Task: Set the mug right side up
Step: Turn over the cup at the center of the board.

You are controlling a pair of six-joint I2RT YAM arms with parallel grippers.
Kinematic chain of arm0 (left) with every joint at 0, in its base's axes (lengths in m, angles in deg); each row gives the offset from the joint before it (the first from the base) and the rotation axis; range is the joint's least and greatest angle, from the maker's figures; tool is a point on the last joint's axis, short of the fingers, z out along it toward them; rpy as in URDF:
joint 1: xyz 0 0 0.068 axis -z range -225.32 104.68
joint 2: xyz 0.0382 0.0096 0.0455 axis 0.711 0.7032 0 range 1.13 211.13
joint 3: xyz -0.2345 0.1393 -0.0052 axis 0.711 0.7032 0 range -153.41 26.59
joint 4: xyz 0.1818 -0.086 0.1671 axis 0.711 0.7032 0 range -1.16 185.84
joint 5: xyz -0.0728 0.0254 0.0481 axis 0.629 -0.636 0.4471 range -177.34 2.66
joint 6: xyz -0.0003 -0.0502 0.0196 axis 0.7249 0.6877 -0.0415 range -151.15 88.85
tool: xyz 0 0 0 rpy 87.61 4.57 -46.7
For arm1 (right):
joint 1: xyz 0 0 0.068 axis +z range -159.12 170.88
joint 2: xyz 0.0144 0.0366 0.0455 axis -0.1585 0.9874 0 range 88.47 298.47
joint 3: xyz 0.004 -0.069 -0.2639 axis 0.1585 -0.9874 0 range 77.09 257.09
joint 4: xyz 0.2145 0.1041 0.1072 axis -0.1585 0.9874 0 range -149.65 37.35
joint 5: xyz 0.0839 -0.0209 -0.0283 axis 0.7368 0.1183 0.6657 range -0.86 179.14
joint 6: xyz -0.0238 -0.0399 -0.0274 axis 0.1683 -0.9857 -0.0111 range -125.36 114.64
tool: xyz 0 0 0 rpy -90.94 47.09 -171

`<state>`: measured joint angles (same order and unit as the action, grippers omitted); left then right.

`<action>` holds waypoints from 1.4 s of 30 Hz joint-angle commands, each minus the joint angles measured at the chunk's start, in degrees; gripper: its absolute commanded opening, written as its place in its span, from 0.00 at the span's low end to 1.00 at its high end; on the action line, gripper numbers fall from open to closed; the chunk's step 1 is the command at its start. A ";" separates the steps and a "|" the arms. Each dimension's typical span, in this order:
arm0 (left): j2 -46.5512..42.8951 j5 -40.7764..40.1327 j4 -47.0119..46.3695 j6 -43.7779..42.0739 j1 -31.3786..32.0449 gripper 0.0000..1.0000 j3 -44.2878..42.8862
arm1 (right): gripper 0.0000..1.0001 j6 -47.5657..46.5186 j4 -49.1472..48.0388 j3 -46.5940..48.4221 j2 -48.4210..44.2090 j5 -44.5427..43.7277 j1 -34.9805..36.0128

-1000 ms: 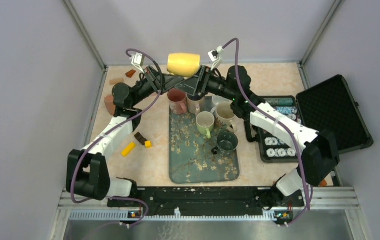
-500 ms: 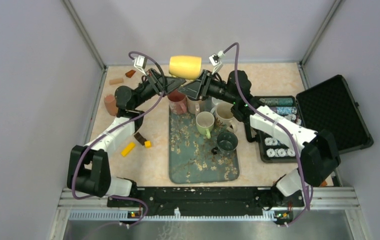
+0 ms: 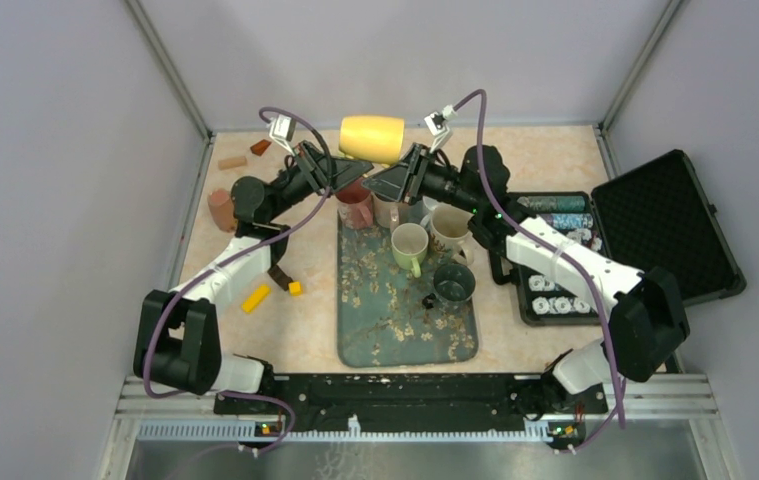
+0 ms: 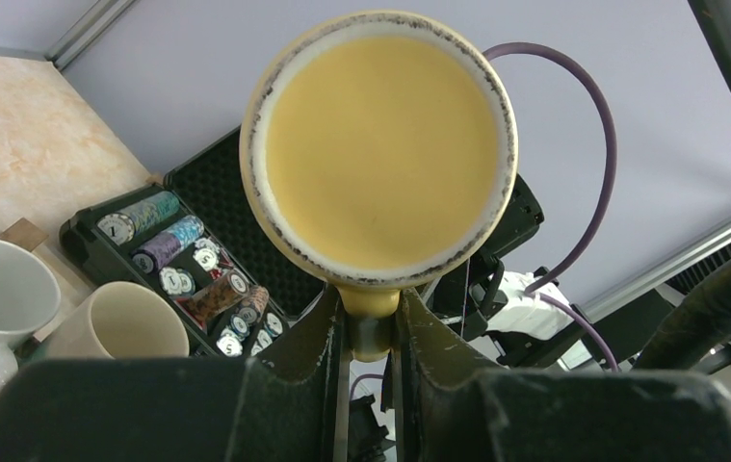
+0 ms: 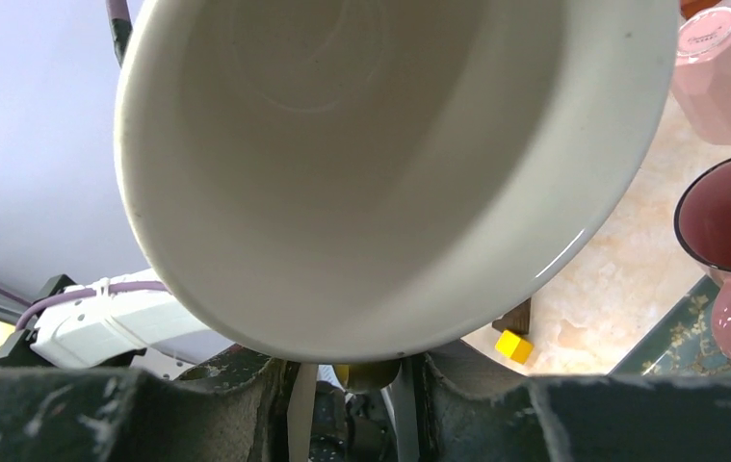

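Note:
A yellow mug (image 3: 373, 138) with a white inside hangs on its side in the air above the far end of the tray (image 3: 405, 330), its mouth to the right. My left gripper (image 3: 352, 165) is shut on the mug's handle from the left. The left wrist view shows the mug's yellow base (image 4: 380, 144) above the gripper (image 4: 371, 322). My right gripper (image 3: 380, 182) reaches in from the right. In the right wrist view the mug's mouth (image 5: 371, 173) fills the frame, and the gripper (image 5: 352, 375) straddles the handle with a gap on each side.
On the tray stand a pink mug (image 3: 355, 203), a beige mug (image 3: 390, 210), a green mug (image 3: 410, 245), a white mug (image 3: 450, 230) and a dark mug (image 3: 453, 283). An open poker chip case (image 3: 555, 250) lies right. Small blocks (image 3: 255, 298) and a pink cup (image 3: 219, 208) lie left.
Both arms and the yellow mug between them have shifted slightly to the right and toward the near side together. The mug stays on its side.

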<state>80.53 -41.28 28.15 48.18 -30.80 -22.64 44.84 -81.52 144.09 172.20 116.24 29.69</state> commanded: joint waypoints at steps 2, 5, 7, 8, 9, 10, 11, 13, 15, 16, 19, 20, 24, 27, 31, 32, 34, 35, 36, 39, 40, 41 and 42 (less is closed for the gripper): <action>-0.66 -0.02 -7.70 -0.96 1.11 0.00 0.50 | 0.29 0.29 -6.31 0.40 -2.50 0.59 -0.43; -0.42 0.03 -8.77 -0.58 1.25 0.00 1.08 | 0.28 0.40 -6.56 0.26 -2.55 0.51 -0.40; -0.29 0.16 -9.13 -0.60 1.30 0.00 1.36 | 0.27 0.52 -6.72 0.23 -2.52 0.48 -0.40; -0.22 0.32 -9.48 -0.64 1.36 0.00 1.52 | 0.25 0.63 -6.86 0.16 -2.46 0.49 -0.40; -0.12 0.47 -9.82 -0.61 1.38 0.00 1.69 | 0.21 0.64 -6.95 0.15 -2.46 0.50 -0.40; -0.09 0.55 -10.13 -0.59 1.34 0.00 1.91 | 0.18 0.62 -6.89 0.19 -2.41 0.51 -0.41; -0.08 0.55 -10.29 -0.78 1.37 0.00 2.16 | 0.15 0.56 -6.72 0.18 -2.38 0.51 -0.40; -0.17 0.64 -10.06 -1.20 1.38 0.00 2.57 | 0.07 0.20 -6.08 0.15 -2.38 0.42 -0.42; -0.26 0.78 -9.75 -1.53 1.38 0.00 2.80 | 0.00 -0.20 -5.58 0.11 -2.40 0.25 -0.44; -0.34 0.78 -9.53 -1.74 1.38 0.01 2.88 | 0.00 -0.43 -5.41 0.08 -2.38 0.18 -0.43; -1.01 0.77 -7.86 -3.00 1.38 0.14 3.03 | 0.00 -1.29 -4.30 -0.19 -2.49 -0.37 -0.47; -1.37 0.73 -6.90 -3.68 1.38 0.19 3.02 | 0.00 -1.64 -3.91 -0.14 -2.55 -0.49 -0.45; -3.34 0.13 -0.02 -8.25 1.38 0.48 2.78 | 0.00 -3.47 -1.60 -0.01 -2.87 -1.35 -0.45; -5.48 -0.43 7.39 -12.91 1.38 0.75 2.26 | 0.00 -4.89 0.50 0.08 -3.42 -2.05 -0.43; -8.80 -1.73 16.45 -19.02 1.38 0.91 2.16 | 0.00 -6.68 3.25 0.04 -4.17 -3.14 -0.31; -10.04 -2.40 19.37 -20.79 1.37 0.95 1.85 | 0.00 -7.22 4.22 0.33 -4.26 -3.41 -0.31; -12.00 -3.72 26.14 -24.78 1.38 0.98 1.12 | 0.00 -8.45 6.69 1.09 -4.30 -3.94 -0.29; -13.09 -4.71 30.25 -26.74 1.38 0.98 0.67 | 0.00 -9.12 8.14 1.47 -4.34 -4.40 -0.09; -14.13 -5.84 33.88 -29.07 1.37 0.98 0.33 | 0.00 -9.99 9.53 1.73 -4.34 -5.00 0.09; -17.91 -10.09 45.05 -36.67 1.38 0.98 -1.22 | 0.00 -12.92 13.42 2.14 -4.83 -6.94 0.83; -19.33 -11.51 48.39 -38.83 1.38 0.98 -1.62 | 0.00 -13.75 14.61 2.14 -4.88 -7.54 1.10; -20.60 -13.04 51.39 -41.19 1.37 0.98 -1.90 | 0.00 -14.58 15.92 2.19 -4.96 -8.20 1.40; -21.99 -15.06 54.20 -43.51 1.38 0.98 -2.10 | 0.00 -15.35 17.28 2.42 -4.85 -8.84 1.71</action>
<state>64.07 -48.86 67.67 17.49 -29.57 -21.38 35.09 -65.08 143.08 171.21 110.55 30.12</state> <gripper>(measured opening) 0.981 0.188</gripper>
